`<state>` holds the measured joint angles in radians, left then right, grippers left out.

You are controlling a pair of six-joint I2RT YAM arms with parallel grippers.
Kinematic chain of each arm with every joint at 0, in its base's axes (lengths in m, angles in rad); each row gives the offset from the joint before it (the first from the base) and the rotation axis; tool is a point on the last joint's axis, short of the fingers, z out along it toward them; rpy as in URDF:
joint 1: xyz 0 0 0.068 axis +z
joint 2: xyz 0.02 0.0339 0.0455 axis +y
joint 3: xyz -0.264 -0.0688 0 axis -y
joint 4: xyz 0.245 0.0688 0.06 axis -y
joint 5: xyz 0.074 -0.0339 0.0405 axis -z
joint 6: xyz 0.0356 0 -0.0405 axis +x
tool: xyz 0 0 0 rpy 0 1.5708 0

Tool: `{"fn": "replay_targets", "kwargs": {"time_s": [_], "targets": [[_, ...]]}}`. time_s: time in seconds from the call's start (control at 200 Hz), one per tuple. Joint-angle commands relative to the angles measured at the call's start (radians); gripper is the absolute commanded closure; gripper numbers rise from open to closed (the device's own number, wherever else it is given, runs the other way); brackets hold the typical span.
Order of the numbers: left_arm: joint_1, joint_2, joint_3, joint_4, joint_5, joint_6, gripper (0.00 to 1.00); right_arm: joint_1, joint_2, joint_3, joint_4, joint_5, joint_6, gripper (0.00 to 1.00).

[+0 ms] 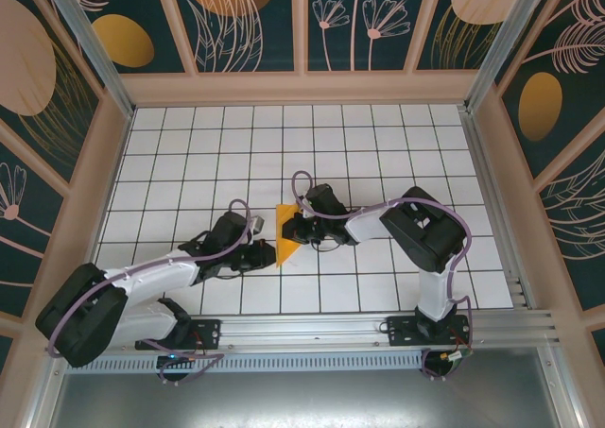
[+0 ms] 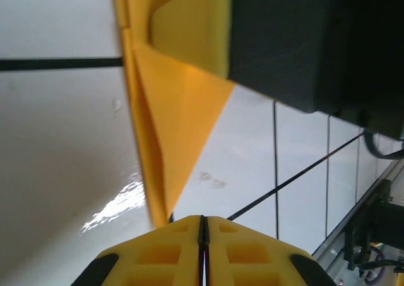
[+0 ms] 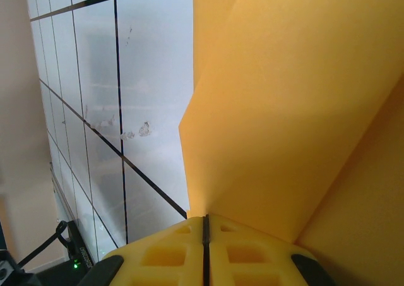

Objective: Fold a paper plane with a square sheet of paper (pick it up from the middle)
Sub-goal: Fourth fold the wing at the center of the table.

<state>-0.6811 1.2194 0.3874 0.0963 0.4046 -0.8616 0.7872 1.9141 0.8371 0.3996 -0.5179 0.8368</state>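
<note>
Item: square sheet of paper (image 1: pixel 285 231), orange-yellow, creased into a pointed triangular shape. It is being presented at the middle of the white gridded desk (image 1: pixel 189 163), between the two arms, with its narrow end toward the near side.

Right gripper (image 1: pixel 293 228): jaws are being pressed together on the sheet's far-right part. In the right wrist view, the paper (image 3: pixel 284 109) is seen rising straight from the jaws' tips (image 3: pixel 205 226).

Left gripper (image 1: pixel 267 256): jaws (image 2: pixel 202 235) are being pressed together at the sheet's near tip (image 2: pixel 165 204). It cannot be told whether paper is being pinched there.
</note>
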Motion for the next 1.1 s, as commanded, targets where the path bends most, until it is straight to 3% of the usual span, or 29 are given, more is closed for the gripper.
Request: {"fn": "replay_targets", "kwargs": {"time_s": [0.0, 0.195, 0.365, 0.55, 0.841, 1.096], "targets": [[-0.003, 0.041, 0.037, 0.084, 0.021, -0.022, 0.88, 0.001, 0.036, -0.005, -0.102, 0.073, -0.015, 0.88], [-0.006, 0.187, 0.057, 0.179, 0.118, -0.02, 0.86, 0.001, 0.036, -0.007, -0.104, 0.075, -0.016, 0.88], [-0.006, 0.223, 0.023, 0.122, 0.119, -0.001, 0.86, 0.001, 0.039, -0.009, -0.105, 0.076, -0.016, 0.88], [-0.005, 0.233, -0.02, -0.038, 0.043, 0.036, 0.87, 0.001, 0.043, -0.005, -0.107, 0.078, -0.015, 0.88], [-0.005, 0.11, -0.027, -0.117, -0.039, 0.008, 0.9, 0.003, 0.046, 0.003, -0.111, 0.075, -0.015, 0.88], [-0.005, 0.007, 0.006, 0.03, -0.008, -0.033, 0.86, 0.004, 0.05, 0.004, -0.11, 0.074, -0.011, 0.88]]}}
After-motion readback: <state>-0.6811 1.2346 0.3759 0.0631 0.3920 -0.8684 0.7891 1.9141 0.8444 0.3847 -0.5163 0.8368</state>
